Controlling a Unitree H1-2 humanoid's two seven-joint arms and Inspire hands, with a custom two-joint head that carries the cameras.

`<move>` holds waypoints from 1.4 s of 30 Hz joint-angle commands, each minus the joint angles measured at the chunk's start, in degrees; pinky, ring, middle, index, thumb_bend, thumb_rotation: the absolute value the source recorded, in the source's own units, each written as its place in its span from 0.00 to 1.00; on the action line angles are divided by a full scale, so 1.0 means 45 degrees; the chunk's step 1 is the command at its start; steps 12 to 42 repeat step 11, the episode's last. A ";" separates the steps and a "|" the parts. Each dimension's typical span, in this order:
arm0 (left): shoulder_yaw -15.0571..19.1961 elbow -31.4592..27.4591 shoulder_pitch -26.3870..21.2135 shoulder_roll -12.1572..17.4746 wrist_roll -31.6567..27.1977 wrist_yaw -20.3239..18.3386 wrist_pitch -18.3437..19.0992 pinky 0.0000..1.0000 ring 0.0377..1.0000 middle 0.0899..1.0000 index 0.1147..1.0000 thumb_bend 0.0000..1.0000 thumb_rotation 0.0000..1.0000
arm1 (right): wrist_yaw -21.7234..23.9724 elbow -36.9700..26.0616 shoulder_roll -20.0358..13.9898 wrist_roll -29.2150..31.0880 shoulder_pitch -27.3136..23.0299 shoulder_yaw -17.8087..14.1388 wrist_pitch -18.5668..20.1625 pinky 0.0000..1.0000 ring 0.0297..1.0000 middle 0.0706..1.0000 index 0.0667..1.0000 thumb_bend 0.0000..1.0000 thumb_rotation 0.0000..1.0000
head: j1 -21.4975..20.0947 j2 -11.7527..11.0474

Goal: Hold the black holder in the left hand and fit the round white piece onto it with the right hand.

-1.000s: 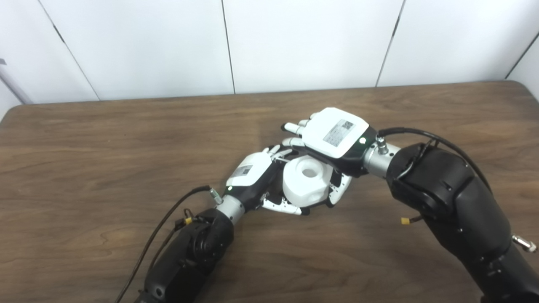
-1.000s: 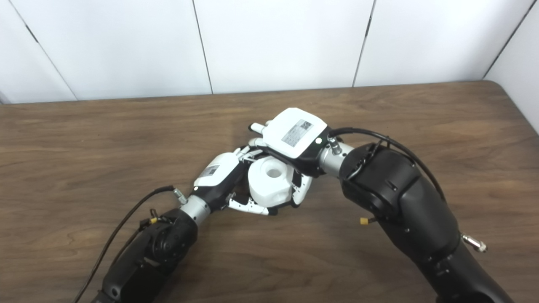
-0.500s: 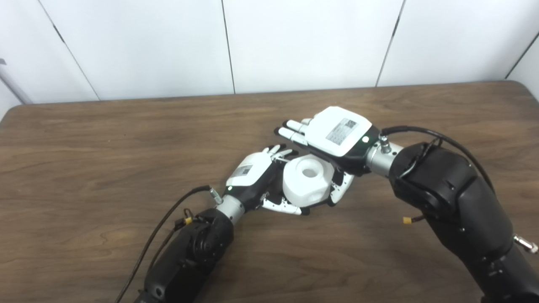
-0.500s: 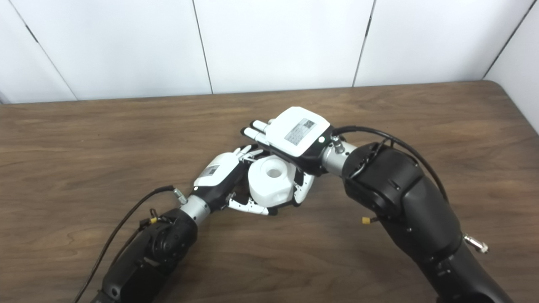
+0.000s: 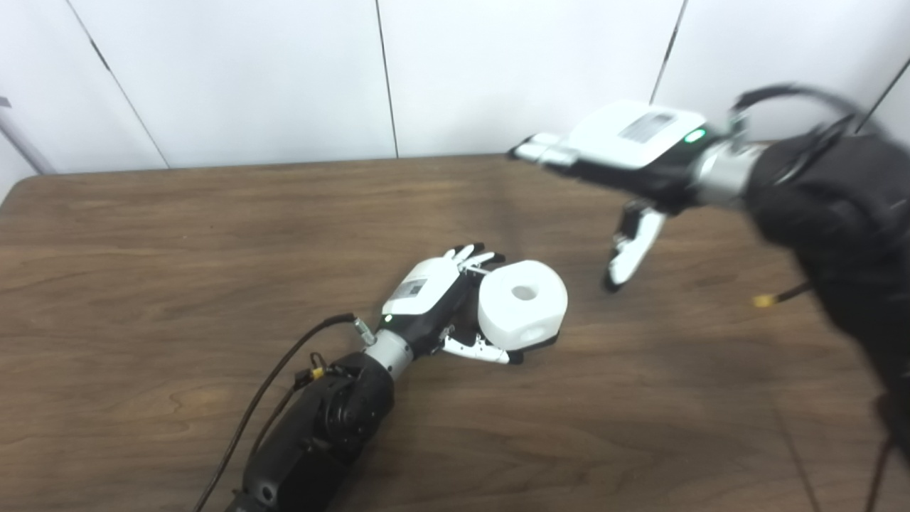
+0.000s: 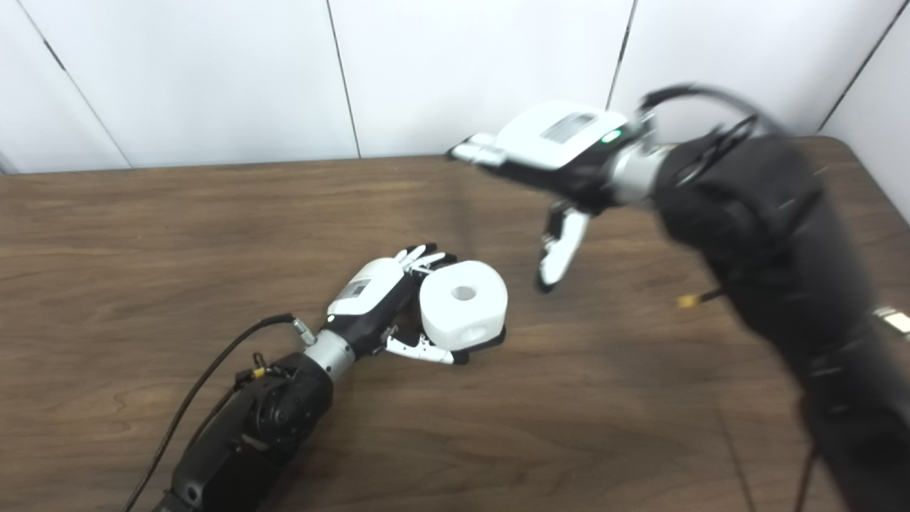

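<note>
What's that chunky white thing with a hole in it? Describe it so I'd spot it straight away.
Near the middle of the brown wooden table, find the left hand. Against its fingers sits the round white piece, a thick drum with a hole on top, over a thin black edge; nothing else nearby is round.

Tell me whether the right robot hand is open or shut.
Open. The right robot hand hangs above the table with fingers stretched out and thumb hanging apart, holding nothing, clear of the round white piece.
</note>
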 commanded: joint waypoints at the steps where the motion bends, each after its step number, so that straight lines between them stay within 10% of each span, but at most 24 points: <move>1: -0.0332 0.0688 0.0452 0.0260 0.0182 -0.0922 0.0404 1.00 1.00 0.92 0.41 0.52 0.06 | 0.1058 -0.0085 -0.0393 0.0671 -0.0511 -0.0225 0.1199 0.80 0.96 1.00 1.00 1.00 0.29 | -0.0031 -0.0002; 6: -0.0268 0.0630 0.0500 0.0291 0.0090 -0.0937 0.0465 1.00 1.00 0.92 0.42 0.52 0.06 | 0.0340 0.0045 -0.1205 0.1234 -0.0451 -0.0356 0.1986 0.76 0.91 1.00 0.96 1.00 0.28 | -0.0174 -0.0045; 11: -0.0263 0.0739 0.0459 0.0336 0.0113 -0.0811 0.0294 1.00 1.00 0.92 0.41 0.52 0.06 | -0.3226 0.0487 -0.0304 0.1717 0.1094 -0.2146 0.1538 0.67 0.84 0.89 0.76 0.91 0.22 | -0.0271 -0.0080; 42: -0.0263 0.0739 0.0459 0.0336 0.0113 -0.0811 0.0294 1.00 1.00 0.92 0.41 0.52 0.06 | -0.3226 0.0487 -0.0304 0.1717 0.1094 -0.2146 0.1538 0.67 0.84 0.89 0.76 0.91 0.22 | -0.0271 -0.0080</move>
